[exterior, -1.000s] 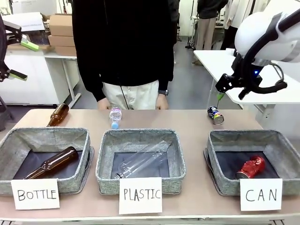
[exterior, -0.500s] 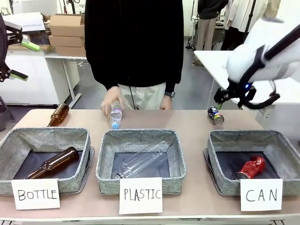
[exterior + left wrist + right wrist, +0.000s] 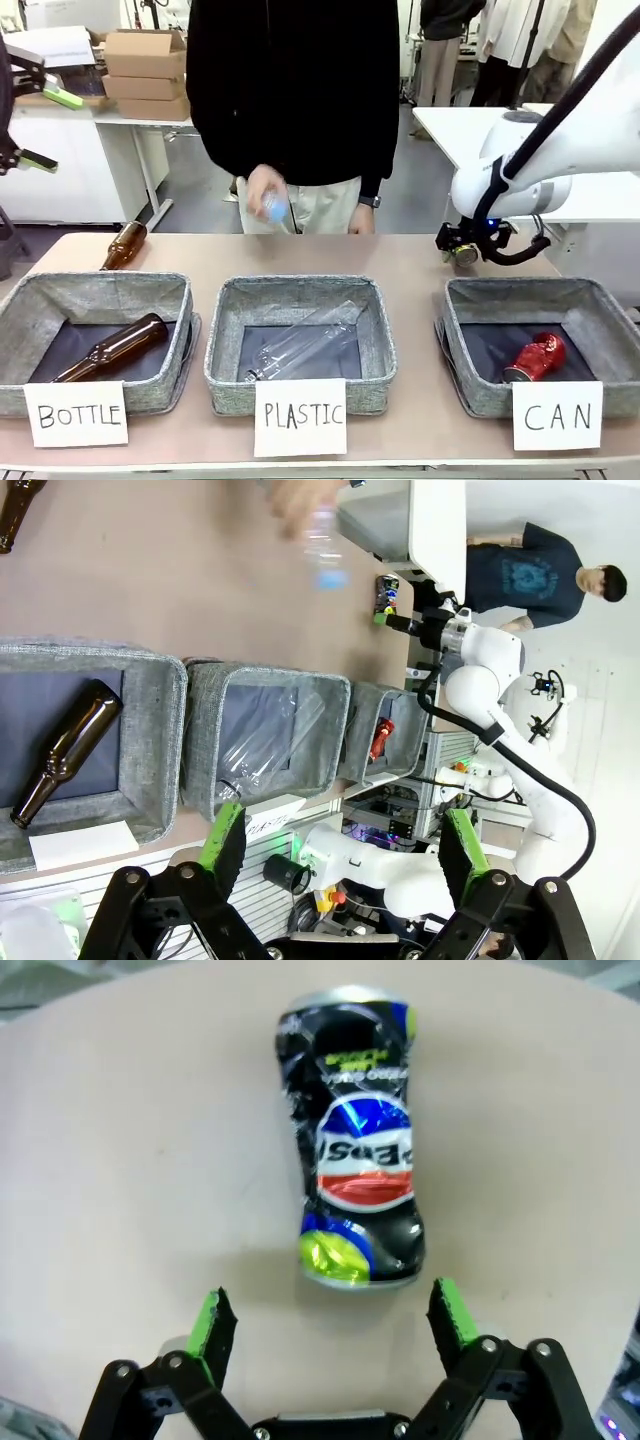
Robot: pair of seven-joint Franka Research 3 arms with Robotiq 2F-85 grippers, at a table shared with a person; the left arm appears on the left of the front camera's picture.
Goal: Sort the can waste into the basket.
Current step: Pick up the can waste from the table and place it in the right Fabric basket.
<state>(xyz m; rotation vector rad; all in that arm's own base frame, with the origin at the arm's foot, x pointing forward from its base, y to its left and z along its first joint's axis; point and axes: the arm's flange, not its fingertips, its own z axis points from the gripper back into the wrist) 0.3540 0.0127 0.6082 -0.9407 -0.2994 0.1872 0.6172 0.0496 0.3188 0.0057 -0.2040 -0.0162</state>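
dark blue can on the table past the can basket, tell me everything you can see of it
The dark blue can looks like thin metal, printed with a red, white and blue round logo and yellow-green patches, with a silver rim at its far end. Its middle is dented inward. It lies on its side on the tan table, touching nothing else. The open right gripper hovers just short of it.

White arm (image 3: 510,185), black cable (image 3: 585,75), black right end effector (image 3: 330,1300), green pads (image 3: 212,1322)
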